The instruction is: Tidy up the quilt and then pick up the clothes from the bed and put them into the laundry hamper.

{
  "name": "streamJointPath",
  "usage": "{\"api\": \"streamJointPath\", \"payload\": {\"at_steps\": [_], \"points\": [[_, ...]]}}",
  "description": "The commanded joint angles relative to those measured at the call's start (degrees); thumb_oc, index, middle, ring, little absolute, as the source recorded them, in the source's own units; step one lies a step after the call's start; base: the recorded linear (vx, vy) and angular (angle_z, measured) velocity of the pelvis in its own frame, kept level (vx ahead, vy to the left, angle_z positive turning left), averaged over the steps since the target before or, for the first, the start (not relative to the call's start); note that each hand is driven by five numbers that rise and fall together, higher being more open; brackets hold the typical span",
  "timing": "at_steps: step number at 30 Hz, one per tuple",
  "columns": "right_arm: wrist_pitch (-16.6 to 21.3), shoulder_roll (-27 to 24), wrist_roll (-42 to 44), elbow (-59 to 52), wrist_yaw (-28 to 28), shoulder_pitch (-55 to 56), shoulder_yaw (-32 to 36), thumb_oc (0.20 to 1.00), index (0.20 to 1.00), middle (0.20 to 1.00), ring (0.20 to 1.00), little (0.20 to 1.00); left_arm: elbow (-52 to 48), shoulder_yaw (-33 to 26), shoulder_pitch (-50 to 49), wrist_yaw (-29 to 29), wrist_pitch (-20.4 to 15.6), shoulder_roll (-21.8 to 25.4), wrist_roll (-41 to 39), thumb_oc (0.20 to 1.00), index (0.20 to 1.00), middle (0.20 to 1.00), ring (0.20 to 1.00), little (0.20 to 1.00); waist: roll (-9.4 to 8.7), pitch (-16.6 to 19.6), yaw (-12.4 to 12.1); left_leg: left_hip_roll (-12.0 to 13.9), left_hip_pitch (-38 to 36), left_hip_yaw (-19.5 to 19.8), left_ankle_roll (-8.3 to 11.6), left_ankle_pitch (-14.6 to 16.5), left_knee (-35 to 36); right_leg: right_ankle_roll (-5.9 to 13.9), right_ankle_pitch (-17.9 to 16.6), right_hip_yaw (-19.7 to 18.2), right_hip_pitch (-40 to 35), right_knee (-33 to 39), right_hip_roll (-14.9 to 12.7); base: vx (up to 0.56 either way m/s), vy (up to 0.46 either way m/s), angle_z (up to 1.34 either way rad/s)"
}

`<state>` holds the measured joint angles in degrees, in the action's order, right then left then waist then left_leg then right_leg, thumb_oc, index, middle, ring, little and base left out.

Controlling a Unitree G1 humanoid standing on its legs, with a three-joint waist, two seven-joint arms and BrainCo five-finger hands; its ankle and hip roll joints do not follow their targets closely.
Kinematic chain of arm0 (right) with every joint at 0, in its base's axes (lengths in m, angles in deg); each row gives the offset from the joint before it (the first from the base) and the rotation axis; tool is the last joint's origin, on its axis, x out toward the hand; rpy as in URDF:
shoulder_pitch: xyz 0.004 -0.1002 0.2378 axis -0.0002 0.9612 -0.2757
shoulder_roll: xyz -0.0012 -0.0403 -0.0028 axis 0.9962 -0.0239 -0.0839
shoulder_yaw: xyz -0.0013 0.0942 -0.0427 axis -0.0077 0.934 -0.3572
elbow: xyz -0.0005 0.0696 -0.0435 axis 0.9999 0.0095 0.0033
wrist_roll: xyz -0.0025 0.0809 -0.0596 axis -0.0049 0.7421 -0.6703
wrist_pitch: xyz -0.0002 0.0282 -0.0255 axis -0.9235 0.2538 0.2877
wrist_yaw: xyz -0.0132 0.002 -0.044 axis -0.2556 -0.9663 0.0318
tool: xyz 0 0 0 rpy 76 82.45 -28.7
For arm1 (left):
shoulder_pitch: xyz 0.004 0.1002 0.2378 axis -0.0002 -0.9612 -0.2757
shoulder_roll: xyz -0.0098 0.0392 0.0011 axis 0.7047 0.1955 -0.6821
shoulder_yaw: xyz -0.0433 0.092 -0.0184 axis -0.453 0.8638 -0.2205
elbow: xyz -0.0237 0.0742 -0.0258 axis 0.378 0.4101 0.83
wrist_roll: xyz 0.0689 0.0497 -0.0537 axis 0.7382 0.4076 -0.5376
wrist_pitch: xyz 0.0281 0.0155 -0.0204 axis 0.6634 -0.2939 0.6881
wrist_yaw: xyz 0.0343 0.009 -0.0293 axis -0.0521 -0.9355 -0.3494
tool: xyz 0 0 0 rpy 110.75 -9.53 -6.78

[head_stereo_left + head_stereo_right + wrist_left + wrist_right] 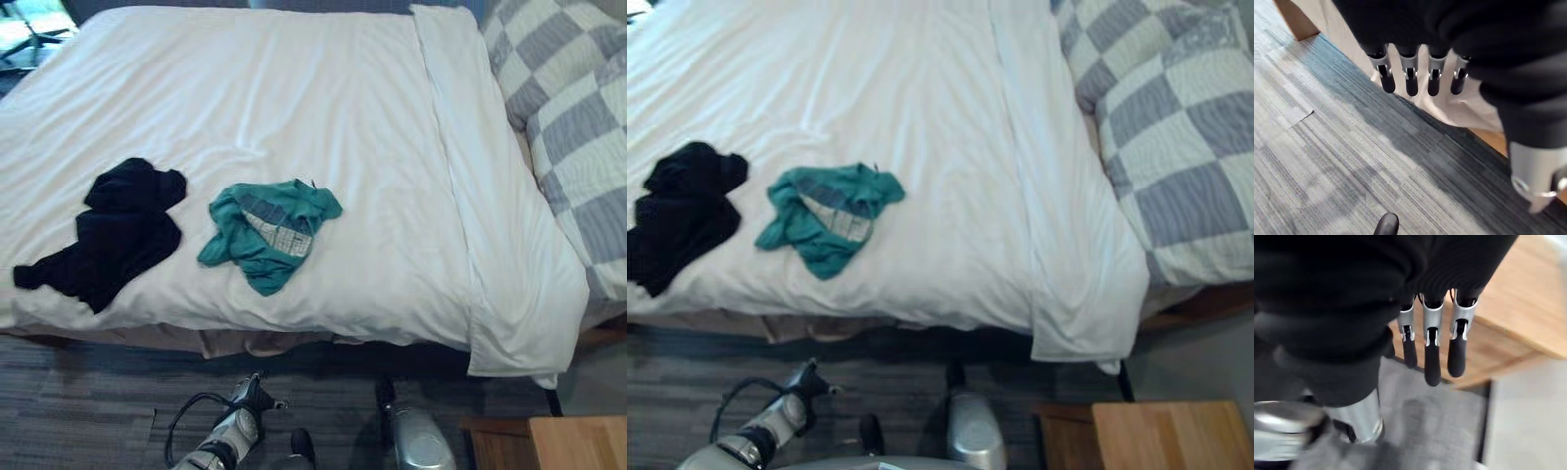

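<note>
Both robot hands empty, fingers straight.
Left robot hand [1420, 73] and right robot hand [1432, 340] hung over carpet [1342, 147]; black garment [113, 230] and green garment [269, 230] lay apart on white quilt [323, 117].

The 2 head eyes look down on the same quilt [294, 117]; each wrist camera faces carpet [1327, 161] closely.
</note>
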<state>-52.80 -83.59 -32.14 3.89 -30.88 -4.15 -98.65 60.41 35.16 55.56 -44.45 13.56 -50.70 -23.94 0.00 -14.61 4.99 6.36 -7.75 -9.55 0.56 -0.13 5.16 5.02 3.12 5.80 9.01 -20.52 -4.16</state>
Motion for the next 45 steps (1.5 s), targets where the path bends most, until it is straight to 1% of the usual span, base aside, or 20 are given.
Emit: {"api": "streamJointPath", "payload": {"at_steps": [1,3,4,5,6,9,11,12,14,19,20,26,30,35,37,38,39,41,44,45], "points": [[1.51,-1.39,0.02,-0.08,-0.6,-5.83,0.26,1.0,1.0,1.0,1.0,1.0,2.28,-3.16,-0.13,0.78,-0.45,1.08,-2.96,1.0,1.0,1.0,1.0,1.0,-0.42,0.98,-4.46,-7.95,8.54,2.28,1.57,3.36,-9.62,2.04,4.36,-1.3,-11.98,16.22,-0.59,-0.1,0.034,0.49],[1.41,-1.92,0.3,0.01,-0.76,-6.71,0.4,1.0,1.0,1.0,1.0,1.0,2.68,-3.97,-0.08,1.04,-0.42,0.5,-4.78,1.0,1.0,1.0,1.0,1.0,-0.53,0.63,-4.82,-7.99,12.11,1.91,3.5,2.52,-14.71,1.52,4.17,-0.38,-12.75,17.38,-1.61,-0.11,0.07,0.68],[1.13,-2.71,0.79,0.23,-1.46,-7.64,1.09,1.0,1.0,1.0,1.0,1.0,3.3,-4.89,-0.2,1.34,-0.34,-0.31,-6.97,1.0,1.0,1.0,1.0,1.0,-0.56,-0.22,-4.86,-5.96,15.46,0.19,6.96,-0.38,-19.98,0.92,4.31,0.75,-13.78,18.41,-2.63,-0.12,0.234,0.97],[0.73,-2.8,1.75,0.39,-2.74,-7.78,2.33,1.0,1.0,1.0,1.0,1.0,4.6,-7.05,-1.66,2.23,0.23,-1.16,-9.65,1.0,1.0,1.0,1.0,1.0,-0.91,-0.12,-4.52,0.28,15.72,-4.49,7.55,-1.89,-21.0,1.42,3.67,2.27,-14.62,20.16,-4.67,-0.11,0.236,0.94],[0.73,-2.8,1.76,0.37,-2.75,-7.74,2.3,1.0,1.0,1.0,1.0,1.0,4.6,-7.05,-1.69,2.24,0.22,-1.16,-9.66,1.0,1.0,1.0,1.0,1.0,-0.89,-0.19,-4.59,0.34,15.61,-4.56,7.57,-1.76,-21.1,1.43,3.66,2.21,-14.77,20.25,-4.64,-0.04,0.31,0.79],[1.26,-1.85,1.25,-0.33,-0.59,-6.28,1.0,1.0,1.0,1.0,1.0,1.0,7.34,-10.25,-4.01,3.5,0.26,-1.19,-12.95,1.0,1.0,1.0,1.0,1.0,-1.29,2.81,-3.64,6.75,10.01,-0.68,7.87,-2.54,-9.54,4.42,1.73,1.84,-14.06,21.45,-8.35,0.07,0.474,0.3],[1.26,-1.85,1.23,-0.34,-0.59,-6.24,0.96,1.0,1.0,1.0,1.0,1.0,7.35,-10.26,-4.06,3.51,0.24,-1.19,-12.95,1.0,1.0,1.0,1.0,1.0,-1.33,2.62,-3.6,6.69,9.47,-0.74,7.93,-2.73,-9.04,4.43,1.82,1.87,-14.39,21.47,-8.37,0.03,0.287,-0.08],[0.77,-1.61,-2.01,1.63,-0.05,-4.96,0.32,1.0,1.0,1.0,1.0,1.0,7.69,-10.26,-4.06,3.53,0.09,-0.88,-13.23,1.0,1.0,1.0,1.0,1.0,-1.37,3.5,-3.35,12.49,8.41,-0.15,9.69,-6.19,-3.54,6.27,1.6,2.68,-14.2,21.02,-11.5,0.04,0.583,-0.03],[0.16,-1.82,-3.37,5.97,1.16,-2.37,2.09,1.0,1.0,1.0,1.0,1.0,7.83,-9.13,-4.22,2.87,0.45,-0.41,-11.8,1.0,1.0,1.0,1.0,1.0,-1.11,5.44,-3.09,16.01,8.41,-4.24,11.39,-8.0,-0.16,8.92,1.45,5.35,-15.19,20.34,-14.71,0.15,0.753,0.05],[-0.92,-1.05,-2.39,7.68,1.15,-0.48,4.73,1.0,1.0,1.0,1.0,1.0,6.43,-5.86,-2.51,1.59,0.74,0.66,-8.45,1.0,1.0,1.0,1.0,1.0,-3.37,4.55,-1.95,11.03,8.43,-5.52,10.1,-5.22,-1.1,9.98,-9.26,4.36,-13.83,14.35,-21.1,0.13,0.499,0.45],[-0.99,0.2,-2.21,6.85,1.51,-0.87,3.75,1.0,1.0,1.0,1.0,1.0,5.32,-4.56,-2.29,0.65,0.89,1.86,-6.07,1.0,1.0,1.0,1.0,1.0,-4.33,3.4,-1.61,8.68,6.91,-6.93,7.7,-3.09,-1.0,7.97,-11.04,4.19,-10.16,9.72,-21.53,0.08,0.44,0.22],[0.47,2.47,0.61,2.79,0.34,-2.59,1.32,1.0,1.0,1.0,1.0,1.0,6.03,-2.13,-1.96,-2.64,2.02,3.71,-1.05,1.0,1.0,1.0,1.0,1.0,-5.23,1.57,2.64,3.49,3.19,-10.67,5.13,0.65,-0.16,5.21,-1.89,5.68,-4.16,12.98,-2.36,0.17,0.413,-0.06],[1.21,1.46,-0.4,1.14,0.38,-3.16,-1.07,1.0,1.0,1.0,1.0,1.0,7.3,-2.58,-2.56,-2.46,1.65,2.41,0.63,1.0,1.0,1.0,1.0,1.0,-5.53,1.06,3.09,-1.45,1.45,-9.52,3.58,9.08,-10.03,2.16,-0.62,8.72,-4.31,17.22,-0.81,0.26,0.257,0.07],[-0.61,-1.29,-2.7,2.25,-1.32,-6.35,-2.86,1.0,1.0,1.0,1.0,1.0,2.17,-0.84,-0.36,1.45,1.1,0.91,0.0,1.0,1.0,1.0,1.0,1.0,-4.95,-4.15,-0.12,0.95,21.99,-3.63,13.05,-0.02,-52.04,-2.1,-1.08,5.56,-11.96,24.2,-3.51,0.12,0.21,0.35],[-0.19,-1.26,-1.79,1.97,-2.83,-7.34,-1.64,1.0,1.0,1.0,1.0,1.0,0.73,0.23,0.78,3.16,0.36,0.52,-0.82,1.0,1.0,1.0,1.0,1.0,-3.76,-3.27,-0.17,4.49,20.34,-2.61,10.86,1.8,-42.94,0.24,-0.83,4.65,-12.33,25.39,-4.98,0.24,0.541,-0.35],[0.08,-1.31,-0.42,0.52,-3.19,-8.39,-0.87,1.0,1.0,1.0,1.0,1.0,0.47,0.75,1.03,3.32,-0.2,-0.4,-1.56,1.0,1.0,1.0,1.0,1.0,-2.08,-1.37,0.62,7.77,15.12,-1.94,9.06,2.35,-24.88,3.05,-0.98,2.57,-11.45,25.35,-7.35,0.24,0.573,-0.82],[0.07,-1.33,-0.42,0.5,-3.18,-8.38,-0.87,1.0,1.0,1.0,1.0,1.0,0.48,0.75,1.03,3.32,-0.2,-0.42,-1.56,1.0,1.0,1.0,1.0,1.0,-2.27,-1.33,0.5,7.52,14.77,-2.22,9.02,1.96,-24.2,3.08,-1.07,2.41,-11.38,25.38,-7.55,0.31,0.709,-0.9],[1.57,-1.46,-0.31,-1.82,-3.33,-8.56,-1.63,1.0,1.0,1.0,1.0,1.0,0.28,2.46,1.66,4.43,-0.65,-0.51,-1.54,1.0,1.0,1.0,1.0,1.0,-0.06,0.46,-0.35,10.68,10.56,6.97,10.38,-4.15,-3.37,5.65,-0.56,-2.47,-11.74,25.47,-10.01,0.33,0.698,-0.72],[1.73,-1.67,-0.72,-0.82,-2.42,-7.94,-0.23,1.0,1.0,1.0,1.0,1.0,2.01,4.22,1.69,3.26,-1.2,-2.02,-0.18,1.0,1.0,1.0,1.0,1.0,0.88,1.76,1.0,11.04,8.56,7.92,10.78,-1.61,-1.56,7.83,-0.85,-3.87,-12.36,24.88,-12.54,0.25,0.753,-0.73],[1.22,-0.28,-0.75,-1.5,-2.69,-8.69,0.45,1.0,1.0,1.0,1.0,1.0,1.09,5.88,3.21,3.18,-1.06,-1.81,1.29,1.0,1.0,1.0,1.0,1.0,-0.98,1.7,1.42,7.88,7.89,5.4,9.88,0.49,-2.61,9.35,-6.71,-5.05,-10.33,23.66,-16.08,0.03,0.381,-0.51]]}}
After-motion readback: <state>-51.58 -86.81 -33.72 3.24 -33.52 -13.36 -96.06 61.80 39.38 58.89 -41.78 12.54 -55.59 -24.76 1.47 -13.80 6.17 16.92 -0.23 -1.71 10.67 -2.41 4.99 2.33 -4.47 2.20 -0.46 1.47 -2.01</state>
